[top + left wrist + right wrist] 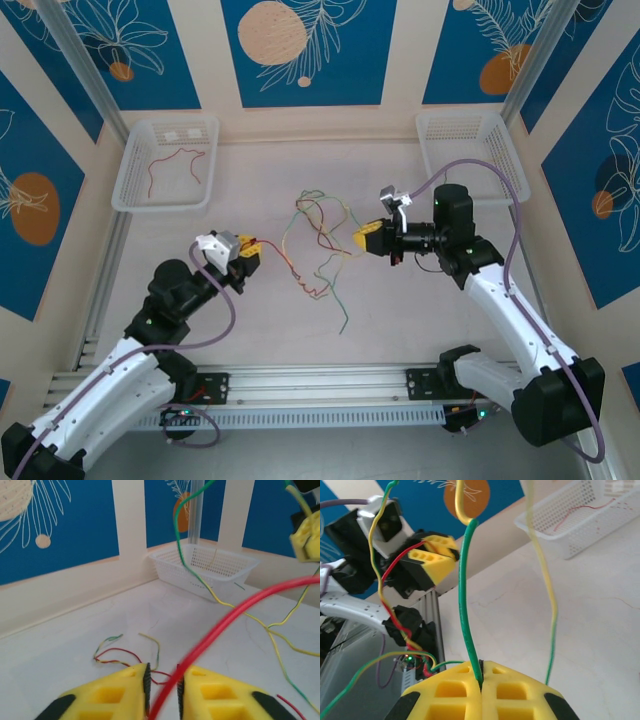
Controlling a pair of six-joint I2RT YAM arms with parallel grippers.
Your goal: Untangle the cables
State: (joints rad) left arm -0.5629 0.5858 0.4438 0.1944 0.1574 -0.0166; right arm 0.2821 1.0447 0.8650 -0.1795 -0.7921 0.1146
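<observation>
left wrist: closes on red cable (225, 625) with left gripper (163, 680); right wrist: clamps green cable (466, 605) in shut right gripper (481, 672); strings cables (315, 240) between both.

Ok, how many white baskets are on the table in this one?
2. One basket sits at the far left corner with a red cable lying inside; the other basket sits at the far right corner.

Tangled cables (318, 244): thin wavy wires, red and green-yellow, loose knot at centre, strands stretched sideways.
</observation>
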